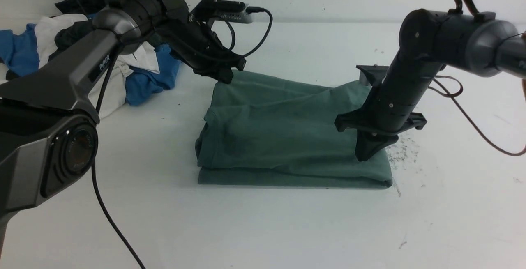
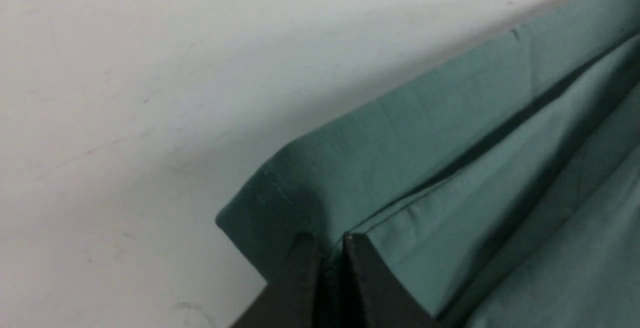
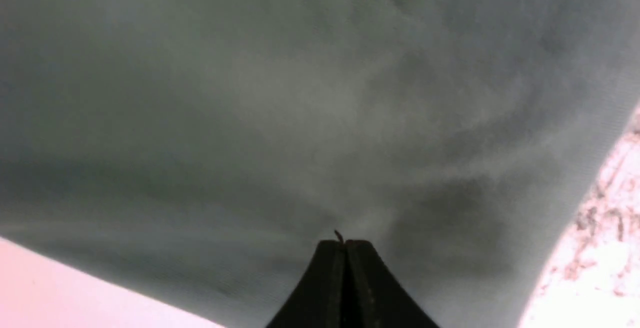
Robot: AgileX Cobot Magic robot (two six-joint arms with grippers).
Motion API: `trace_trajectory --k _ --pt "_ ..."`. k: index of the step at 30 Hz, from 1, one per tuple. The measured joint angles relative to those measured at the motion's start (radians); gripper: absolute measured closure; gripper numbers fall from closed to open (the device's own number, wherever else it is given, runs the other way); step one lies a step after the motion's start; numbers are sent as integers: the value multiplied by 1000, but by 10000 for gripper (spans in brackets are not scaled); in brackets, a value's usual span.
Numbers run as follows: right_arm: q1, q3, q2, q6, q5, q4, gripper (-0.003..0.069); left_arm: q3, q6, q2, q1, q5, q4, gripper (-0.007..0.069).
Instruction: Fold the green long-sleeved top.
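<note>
One green long-sleeved top (image 1: 283, 133) is counted on one white worktop (image 1: 287, 228). Two arms are seen, each ending in one hand: a left hand (image 1: 224, 77) and a right hand (image 1: 365, 154). One heap of clothes (image 1: 82, 51) is counted at ten o'clock.

The green long-sleeved top (image 1: 283, 137) lies mid-table, folded into a thick layered rectangle, its upper layers wrinkled.

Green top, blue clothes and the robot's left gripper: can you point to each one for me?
green top (image 1: 283, 137): front view, middle of the folded upper layer.
blue clothes (image 1: 150, 81): front view, blue fabric in the pile, far left.
left gripper (image 2: 330, 240): left wrist view, between the fingertips, at the top's corner.
</note>
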Motion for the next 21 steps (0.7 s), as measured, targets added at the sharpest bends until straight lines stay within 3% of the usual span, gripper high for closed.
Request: trace_trajectory --k 10,16,21 --pt "7 0 23 -45 -6 50 673 1 -4 6 -1 10 111 566" --pt "11 0 23 -52 -6 65 673 1 -9 6 -1 -22 156 384" --pt "12 0 23 -55 -6 69 673 1 -10 6 0 -26 158 278"
